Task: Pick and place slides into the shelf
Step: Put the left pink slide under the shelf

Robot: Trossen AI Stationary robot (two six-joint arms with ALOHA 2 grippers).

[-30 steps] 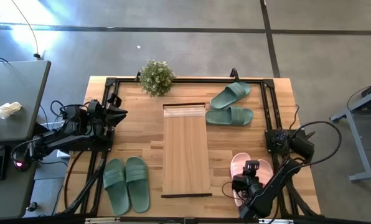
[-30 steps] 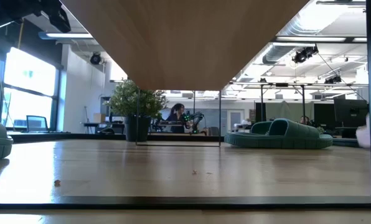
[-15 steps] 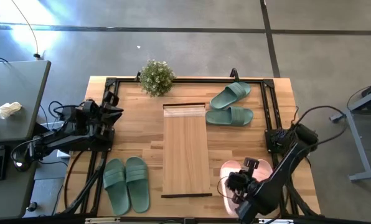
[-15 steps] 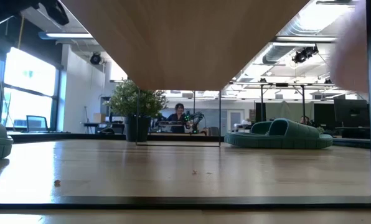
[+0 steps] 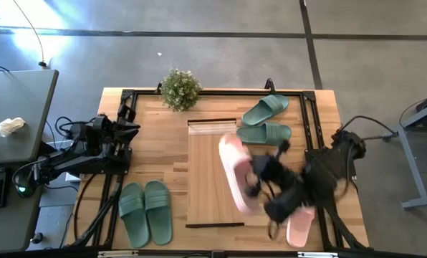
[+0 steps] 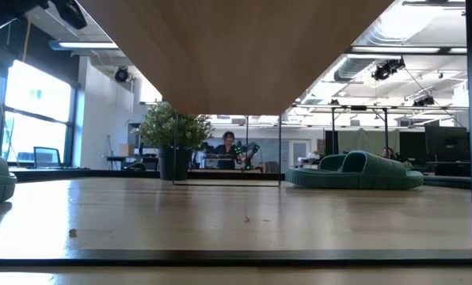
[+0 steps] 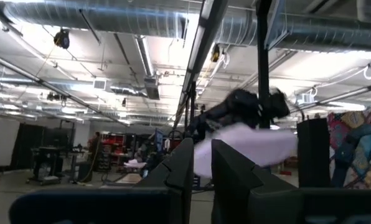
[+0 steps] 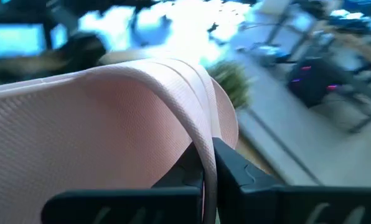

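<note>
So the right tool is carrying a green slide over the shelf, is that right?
Not quite. The right tool is carrying a pale pink slide over the shelf, not a green one. The high view shows it, and the right wrist view shows the pink strap pinched between its fingers.

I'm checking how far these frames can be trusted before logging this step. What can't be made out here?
- High view: right gripper and its pink slide are motion-blurred; whether the slide touches the shelf is unclear.
- High view: second pink slide partly hidden by the right arm.
- Low view: the right arm is out of sight.
- Left wrist view: left gripper faces the room; the table is unseen.
</note>
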